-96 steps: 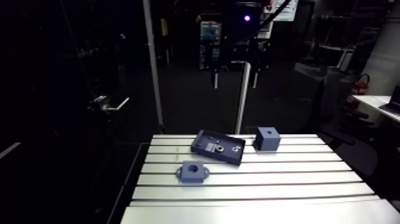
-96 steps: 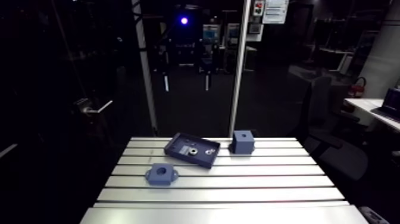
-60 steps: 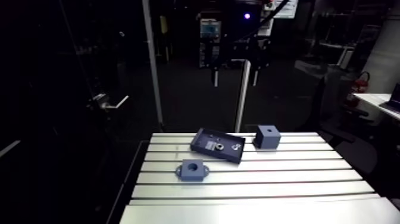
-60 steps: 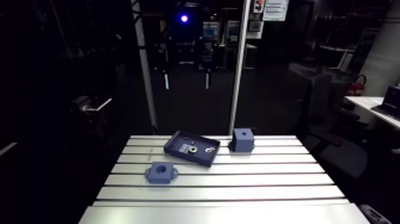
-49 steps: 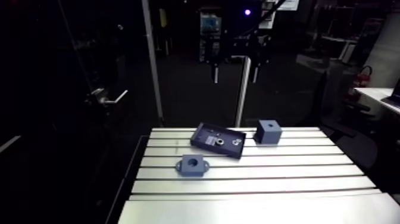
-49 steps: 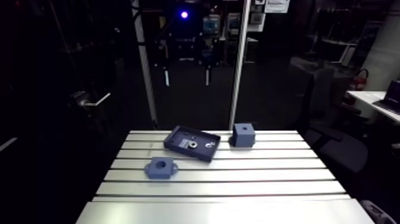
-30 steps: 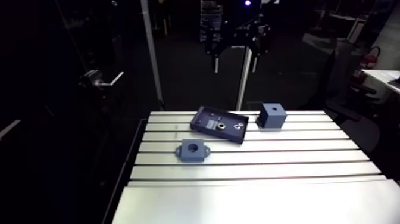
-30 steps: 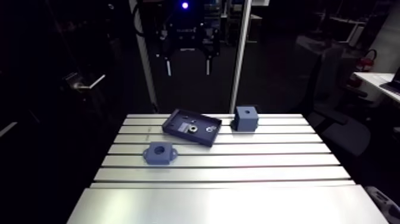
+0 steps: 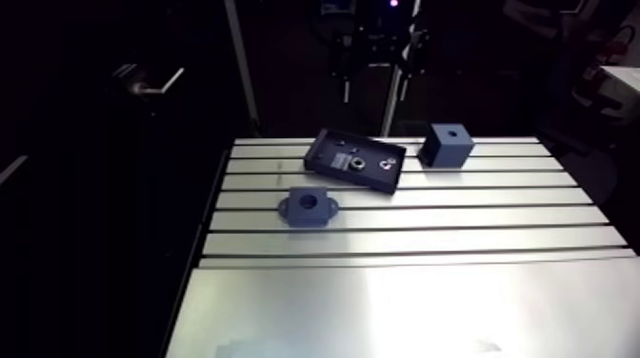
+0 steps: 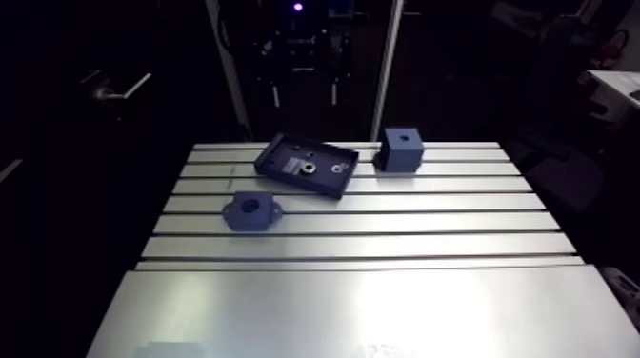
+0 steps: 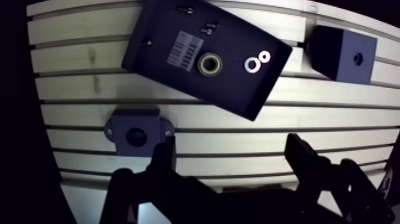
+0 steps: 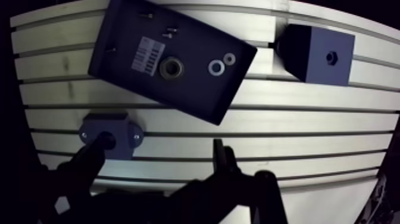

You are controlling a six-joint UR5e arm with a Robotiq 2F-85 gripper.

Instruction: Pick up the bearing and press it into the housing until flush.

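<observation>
The bearing (image 11: 209, 64), a small metal ring, lies in a dark shallow tray (image 11: 238, 89) beside a white label. The housing (image 11: 136, 132), a blue flanged block with a round bore, stands on the slotted table nearer me than the tray. My gripper (image 11: 231, 152) hangs high above the table, open, with nothing between its fingers (image 11: 163, 154). In the wrist view the tray lies ahead of the fingers and the housing sits just beside one fingertip. In the arm view the gripper (image 10: 305, 93) shows small beyond the table's far edge.
A blue cube (image 11: 343, 53) with a small hole on top stands beside the tray's far end. Two washers (image 11: 252, 64) and small screws lie in the tray. The table (image 9: 400, 286) has a smooth plate at its near side.
The arm view has tilted downward, so the table fills more of the picture. Tray, housing and cube keep their places on the table. The gripper remains open.
</observation>
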